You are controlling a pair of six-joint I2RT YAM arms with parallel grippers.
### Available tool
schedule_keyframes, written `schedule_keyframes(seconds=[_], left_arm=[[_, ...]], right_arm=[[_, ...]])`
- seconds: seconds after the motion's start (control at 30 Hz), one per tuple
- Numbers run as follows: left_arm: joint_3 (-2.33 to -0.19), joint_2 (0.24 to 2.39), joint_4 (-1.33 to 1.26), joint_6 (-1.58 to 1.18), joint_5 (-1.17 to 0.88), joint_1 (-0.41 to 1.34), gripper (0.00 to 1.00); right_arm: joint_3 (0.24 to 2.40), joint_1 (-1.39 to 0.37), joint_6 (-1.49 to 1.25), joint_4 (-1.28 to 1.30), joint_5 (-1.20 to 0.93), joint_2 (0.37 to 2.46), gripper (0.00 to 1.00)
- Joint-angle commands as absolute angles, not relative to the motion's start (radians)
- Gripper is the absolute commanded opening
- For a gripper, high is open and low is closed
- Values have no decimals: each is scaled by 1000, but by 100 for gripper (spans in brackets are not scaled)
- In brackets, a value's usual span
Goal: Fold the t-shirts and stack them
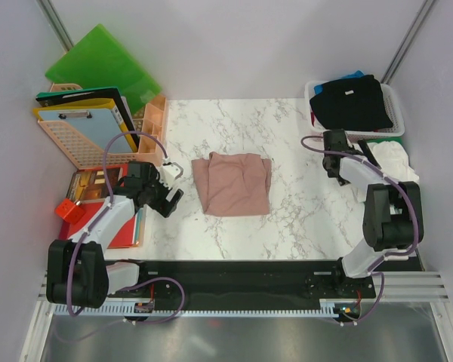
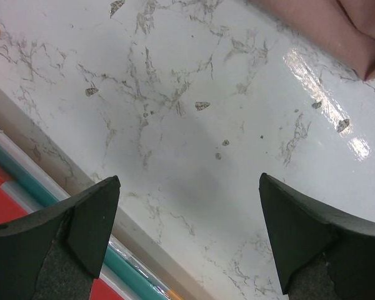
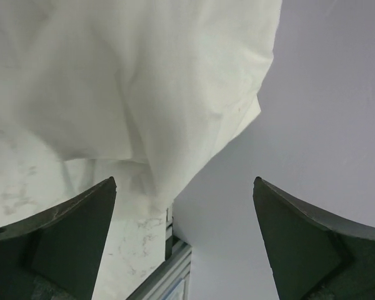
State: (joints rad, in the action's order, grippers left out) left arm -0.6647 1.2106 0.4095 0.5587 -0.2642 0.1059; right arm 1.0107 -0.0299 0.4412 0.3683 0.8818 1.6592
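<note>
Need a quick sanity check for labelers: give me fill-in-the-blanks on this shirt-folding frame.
1. The folded t-shirt in the middle of the marble table is ____ in colour.
2. The top garment in the white basket is ____ in colour.
3. The crumpled t-shirt in front of the right gripper is ____ in colour.
4. The left gripper, over bare marble, is ____.

Missing words: pink; black; white; open.

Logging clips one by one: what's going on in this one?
A pink shirt lies folded mid-table. Neither arm holds anything: the left gripper hangs open over bare table beside it, the right gripper open by the white shirt at the right edge. A black shirt tops the basket at back right.
</note>
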Motion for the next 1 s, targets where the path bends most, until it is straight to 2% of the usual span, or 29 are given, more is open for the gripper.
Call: schedule_keyframes(seconds=[0.0, 0.17, 0.33, 0.47, 0.57, 0.6, 0.73, 0.8, 0.93, 0.97], left_arm=[[-690, 1220, 384, 589, -265, 100, 100], [-664, 1198, 382, 604, -250, 100, 100], [-661, 1201, 380, 617, -235, 100, 100], [-666, 1198, 379, 612, -244, 100, 100], [-657, 1198, 371, 609, -247, 100, 100], [-650, 1197, 370, 611, -248, 100, 100], [-640, 1203, 364, 609, -242, 100, 100], [-634, 1204, 364, 606, -242, 100, 100], [-624, 1204, 364, 601, -244, 100, 100], [-624, 1206, 364, 600, -247, 100, 100]], right_arm=[[1121, -75, 348, 539, 735, 1606, 98], [1186, -87, 288, 635, 615, 1624, 98], [1164, -89, 285, 650, 684, 1719, 98], [1129, -90, 264, 608, 689, 1700, 98], [1120, -89, 244, 594, 519, 1599, 98], [1123, -89, 241, 601, 379, 1567, 98], [1160, -89, 206, 632, 114, 1418, 98], [1205, -87, 184, 650, 130, 1405, 98], [1269, -75, 175, 670, 455, 1495, 98], [1270, -65, 176, 666, 475, 1511, 98]])
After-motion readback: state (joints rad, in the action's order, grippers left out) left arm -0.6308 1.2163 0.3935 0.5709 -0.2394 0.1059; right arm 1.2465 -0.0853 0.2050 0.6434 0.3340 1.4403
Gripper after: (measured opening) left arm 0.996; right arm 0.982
